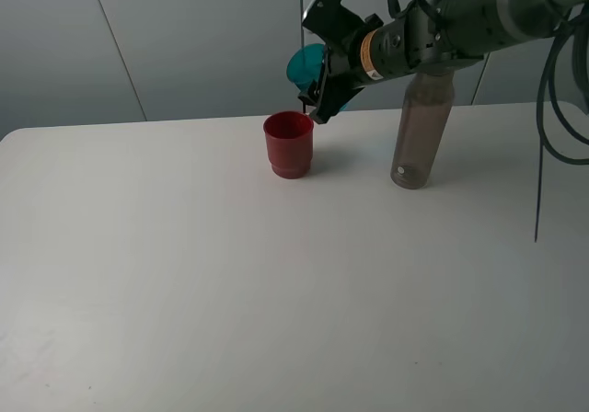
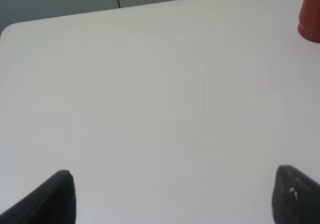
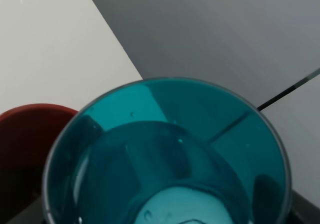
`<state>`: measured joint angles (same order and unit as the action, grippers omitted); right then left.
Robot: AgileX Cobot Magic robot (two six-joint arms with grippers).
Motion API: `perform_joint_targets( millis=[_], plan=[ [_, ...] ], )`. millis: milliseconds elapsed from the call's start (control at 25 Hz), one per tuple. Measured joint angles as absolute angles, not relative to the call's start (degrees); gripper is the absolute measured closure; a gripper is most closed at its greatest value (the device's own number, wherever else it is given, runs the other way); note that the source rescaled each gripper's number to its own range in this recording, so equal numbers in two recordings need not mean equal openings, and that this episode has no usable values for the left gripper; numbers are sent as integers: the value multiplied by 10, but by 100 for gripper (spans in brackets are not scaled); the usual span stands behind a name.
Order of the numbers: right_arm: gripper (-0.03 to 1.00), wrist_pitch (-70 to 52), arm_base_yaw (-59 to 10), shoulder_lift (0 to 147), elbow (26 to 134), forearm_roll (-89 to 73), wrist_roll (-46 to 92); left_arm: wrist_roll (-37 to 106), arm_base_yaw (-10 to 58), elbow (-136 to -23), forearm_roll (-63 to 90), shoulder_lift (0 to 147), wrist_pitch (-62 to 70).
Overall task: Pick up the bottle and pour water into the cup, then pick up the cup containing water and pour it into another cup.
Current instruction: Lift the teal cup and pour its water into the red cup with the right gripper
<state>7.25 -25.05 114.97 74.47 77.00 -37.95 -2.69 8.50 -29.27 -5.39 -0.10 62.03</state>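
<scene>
Right claw [image 1: 324,88] clamped on the teal cup [image 1: 304,63] (tipped steeply) — centre its lip over the red cup [image 1: 289,143], rolling slowly.

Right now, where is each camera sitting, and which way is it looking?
Exterior high: mounted up high, facing down onto the white table; shows the right arm and right tool gripping the teal cup above the red cup, bottle nearby.
Left wrist: on the left arm, facing across bare table; the left tool shows two dark fingertips.
Right wrist: on the right arm, staring into the teal cup's mouth; barely any tool shows.
Shared: all three see the red cup.
</scene>
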Motion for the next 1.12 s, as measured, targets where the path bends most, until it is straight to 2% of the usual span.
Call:
perform_joint_targets(
  millis=[400,1120],
  plan=[
    [77,46,-250,1150,745,771,-298,-27,85,-293,-54,-1,620],
    [77,-6,-266,1150,745,790,-231,-27,85,-293,-54,-1,620]
  ],
)
